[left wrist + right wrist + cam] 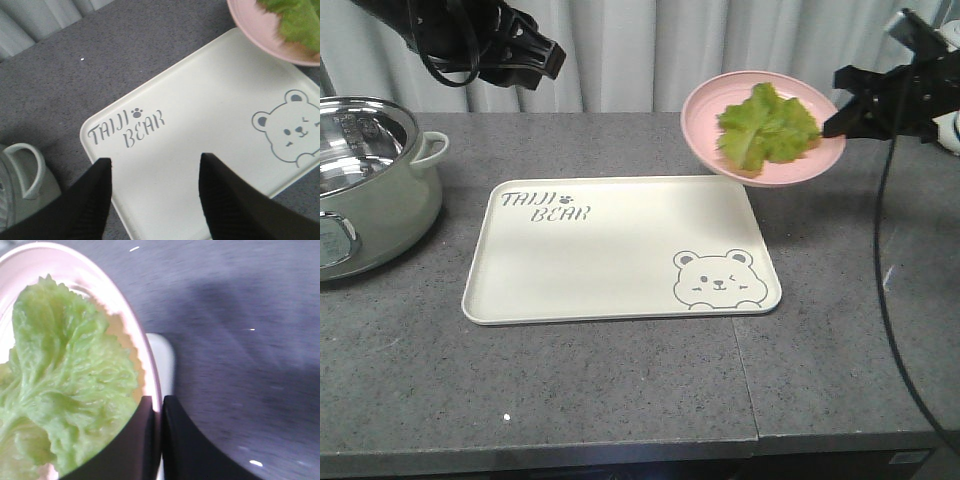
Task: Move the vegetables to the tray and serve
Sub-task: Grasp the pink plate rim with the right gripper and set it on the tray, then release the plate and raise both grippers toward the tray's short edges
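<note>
grey tabletop (620, 380) carries the setup, with a pale curtain (620, 50) behind. lettuce leaf (767, 125) lies on the pink plate (705, 110), not yet on the tray (610, 250). plate is airborne, tilted toward the tray, over its far right corner. right end effector (835, 122) is clenched on the plate rim. tray lies flat, nothing on it. left end effector (155, 160) hovers released near the tray's lettered end, grasping nothing. pot (370, 200) stands left of the tray. judgement: plate lift done; tipping the leaf out and serving remain.

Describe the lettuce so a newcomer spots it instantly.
Start at the big cream tray on the grey table. Over its far right corner the right tool holds a tilted pink plate. The lettuce lies on it: the only green, crinkly thing in view.
</note>
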Tool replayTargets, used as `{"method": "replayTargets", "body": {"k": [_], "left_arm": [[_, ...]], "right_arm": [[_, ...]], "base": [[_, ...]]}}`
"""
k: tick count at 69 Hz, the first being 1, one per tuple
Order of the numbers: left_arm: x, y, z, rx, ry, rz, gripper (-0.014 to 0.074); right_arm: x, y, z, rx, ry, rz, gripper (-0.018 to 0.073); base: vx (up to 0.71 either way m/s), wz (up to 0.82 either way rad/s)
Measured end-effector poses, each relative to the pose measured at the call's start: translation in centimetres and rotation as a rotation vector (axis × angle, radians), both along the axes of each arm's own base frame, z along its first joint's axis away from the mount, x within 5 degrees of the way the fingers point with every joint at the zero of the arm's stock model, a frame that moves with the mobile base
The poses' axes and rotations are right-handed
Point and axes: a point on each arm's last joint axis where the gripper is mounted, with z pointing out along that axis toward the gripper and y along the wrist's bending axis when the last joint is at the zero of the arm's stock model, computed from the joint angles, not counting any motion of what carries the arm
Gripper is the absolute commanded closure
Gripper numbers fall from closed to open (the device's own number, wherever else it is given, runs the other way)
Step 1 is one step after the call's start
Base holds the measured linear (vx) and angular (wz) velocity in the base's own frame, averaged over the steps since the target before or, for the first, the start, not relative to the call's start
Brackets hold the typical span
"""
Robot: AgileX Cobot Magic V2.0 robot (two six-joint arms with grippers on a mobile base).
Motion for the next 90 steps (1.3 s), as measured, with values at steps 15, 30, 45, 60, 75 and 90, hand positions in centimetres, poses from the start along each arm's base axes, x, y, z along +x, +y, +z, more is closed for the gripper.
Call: {"method": "replayTargets", "body": {"k": [15,30,45,60,75,90], "left_arm": [[0.2,0.5,0.1,0.037,-0.02,0.043,0.0206],[0.3,0.7,0.1,0.053,-0.03,0.059,0.0206],[0.6,1.3,-0.2,0.083,-0.037,0.101,0.0206],[1.9,3.2,-3.1,0.123,0.058,0.172,0.0206],[2.5,4.6,-5.2,0.149,0.129,0.221,0.0206],[2.6,4.9,-5.2,0.121,0.136,0.261,0.0206]], "right_arm": [[-0.1,9.5,-0.1,-0.011,-0.038,0.179,0.0564],[0.0,15.8,-3.5,-0.097,-0.007,0.281,0.0564],[0.2,17.9,-6.9,-0.185,0.046,0.321,0.0548],[-0.1,19.0,-7.9,-0.221,0.047,0.38,0.041],[-0.2,19.0,-7.9,-0.241,0.045,0.391,0.0114],[-0.2,18.5,-7.4,-0.293,0.072,0.363,0.0076]], "base": [[0.0,0.0],[0.0,0.0],[0.0,0.0],[0.0,0.0],[0.0,0.0],[0.0,0.0]]}}
